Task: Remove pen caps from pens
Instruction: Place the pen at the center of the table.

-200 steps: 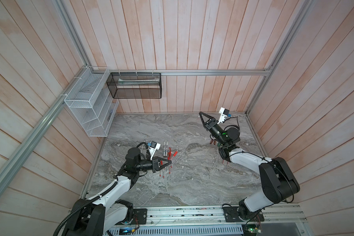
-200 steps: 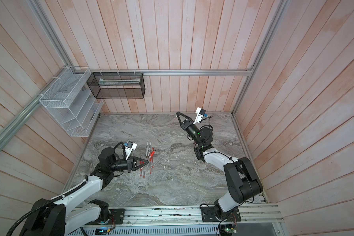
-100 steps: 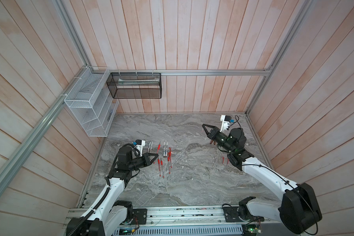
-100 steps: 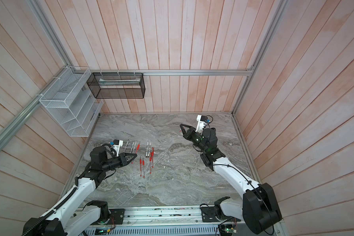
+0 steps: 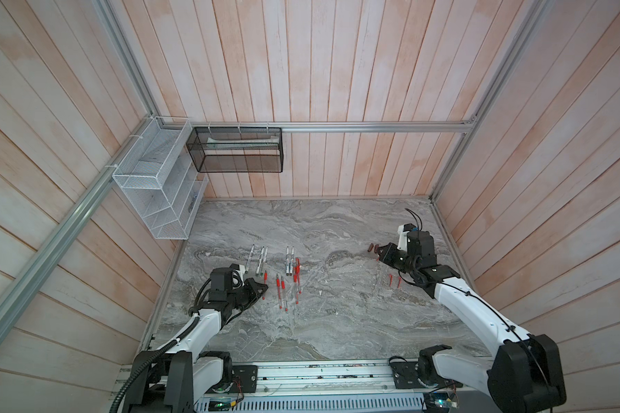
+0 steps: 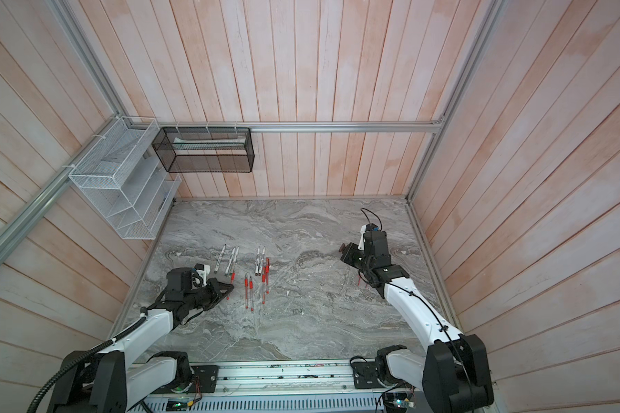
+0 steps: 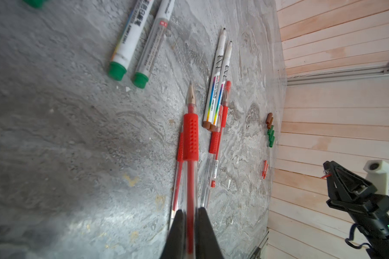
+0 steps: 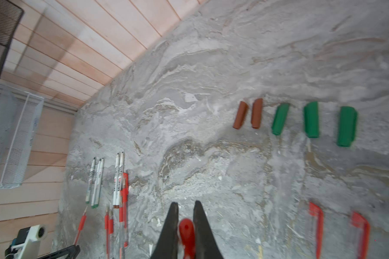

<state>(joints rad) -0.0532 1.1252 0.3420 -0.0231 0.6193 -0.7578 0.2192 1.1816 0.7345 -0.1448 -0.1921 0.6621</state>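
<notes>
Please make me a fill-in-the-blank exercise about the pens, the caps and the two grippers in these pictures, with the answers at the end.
1. The left gripper is shut on a ___ pen with its tip bare.
2. The right gripper holds one red cap; ___ more red caps lie on the table.
3. Next to the two brown caps lie ___ green caps.
Missing words: red; two; three.
</notes>
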